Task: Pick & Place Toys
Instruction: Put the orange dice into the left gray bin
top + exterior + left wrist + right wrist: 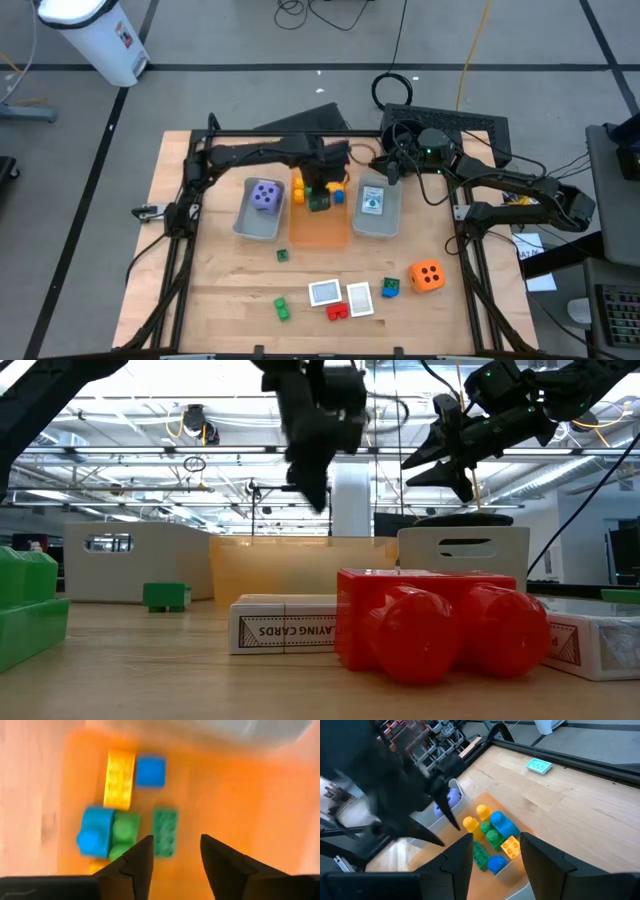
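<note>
An orange tray [320, 232] holds several toy bricks at its far end: yellow [119, 779], blue [150, 771], a blue one with round knobs [95, 834], green [124, 831] and flat green [165, 832]. My left gripper [175, 855] hangs above them, pointing down, open, with nothing between its fingers; in the high view my left gripper [320, 196] covers part of the pile. My right gripper [392, 170] waits open and raised above the far end of the right grey tray [380, 222]. A purple die [265, 196] lies in the left grey tray [250, 222].
On the near table lie an orange die [428, 276], two whitish cards [325, 292] [359, 298], a red brick [338, 311], green bricks [282, 308] [283, 255] and a blue-green brick [390, 288]. A card [373, 202] lies in the right grey tray.
</note>
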Robot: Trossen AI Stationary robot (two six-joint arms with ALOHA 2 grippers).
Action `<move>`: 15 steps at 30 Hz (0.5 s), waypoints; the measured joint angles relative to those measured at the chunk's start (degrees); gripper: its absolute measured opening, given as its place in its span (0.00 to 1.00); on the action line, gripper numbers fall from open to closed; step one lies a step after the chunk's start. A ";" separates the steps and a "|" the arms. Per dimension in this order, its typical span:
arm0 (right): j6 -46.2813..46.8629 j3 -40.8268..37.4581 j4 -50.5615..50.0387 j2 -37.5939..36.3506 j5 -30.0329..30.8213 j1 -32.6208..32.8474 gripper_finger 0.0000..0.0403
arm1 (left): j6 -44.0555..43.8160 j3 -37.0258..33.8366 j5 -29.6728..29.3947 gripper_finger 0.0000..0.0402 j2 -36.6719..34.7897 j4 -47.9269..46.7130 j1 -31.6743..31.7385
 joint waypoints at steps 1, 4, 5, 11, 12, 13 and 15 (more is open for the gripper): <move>0.03 0.00 0.00 0.00 -0.12 0.00 0.39 | -1.50 1.32 2.14 0.39 -0.38 0.60 0.50; 1.18 0.00 0.00 0.00 -0.16 0.00 0.39 | -4.94 3.11 10.57 0.35 -3.16 6.26 2.25; 1.45 0.00 -0.02 0.00 -0.18 -0.01 0.39 | -6.28 3.17 12.93 0.34 -4.51 8.73 2.80; 1.22 0.00 -0.38 0.00 -0.21 0.00 0.39 | -11.11 0.67 13.47 0.29 -13.58 25.19 4.66; 1.39 0.00 -0.37 0.00 -0.22 0.02 0.39 | -11.55 -0.34 12.87 0.29 -14.94 27.72 4.75; 1.65 0.00 -0.39 -0.01 -0.22 0.06 0.39 | -12.52 -1.76 12.44 0.28 -16.48 30.19 4.78; 2.10 0.00 -0.43 0.00 -0.89 0.36 0.39 | -14.78 -6.29 12.36 0.28 -19.65 35.95 4.77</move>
